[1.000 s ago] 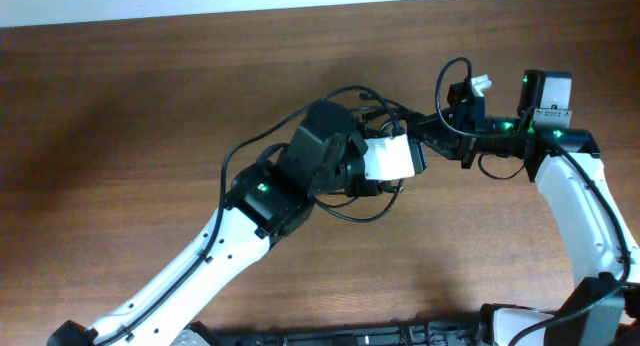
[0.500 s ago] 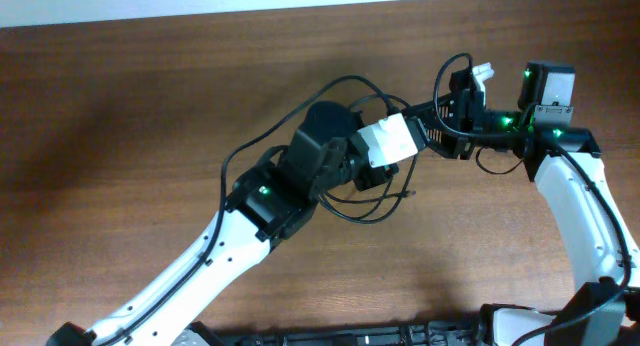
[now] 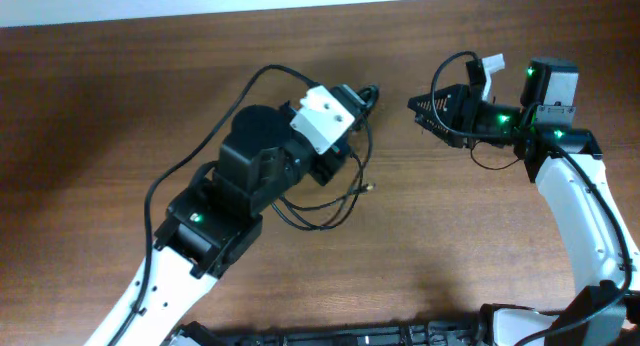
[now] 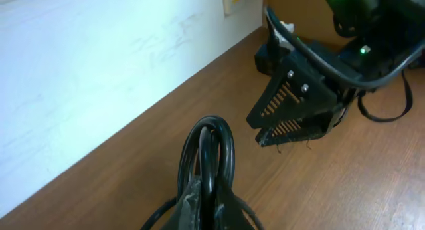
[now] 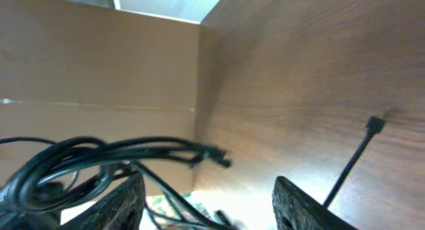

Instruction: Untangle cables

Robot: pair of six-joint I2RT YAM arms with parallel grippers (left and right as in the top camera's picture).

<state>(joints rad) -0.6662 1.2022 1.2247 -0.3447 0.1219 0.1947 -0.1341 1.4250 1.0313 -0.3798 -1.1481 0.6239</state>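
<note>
The left hand (image 3: 362, 93) is clenched on the cables (image 4: 208, 142), pinching a tight upright loop of several black strands that rises just past its fingertips. The rest of the bundle hangs down behind the hand and spreads in slack loops above the bench (image 3: 120, 106), with one metallic-tipped plug (image 3: 368, 189) dangling free beside them. Further out, across a small gap, the right hand (image 3: 413, 105) faces the loop with its fingers spread, gripping nothing and not touching the cables. A pale wall (image 4: 99, 77) lies beyond the bench edge.
</note>
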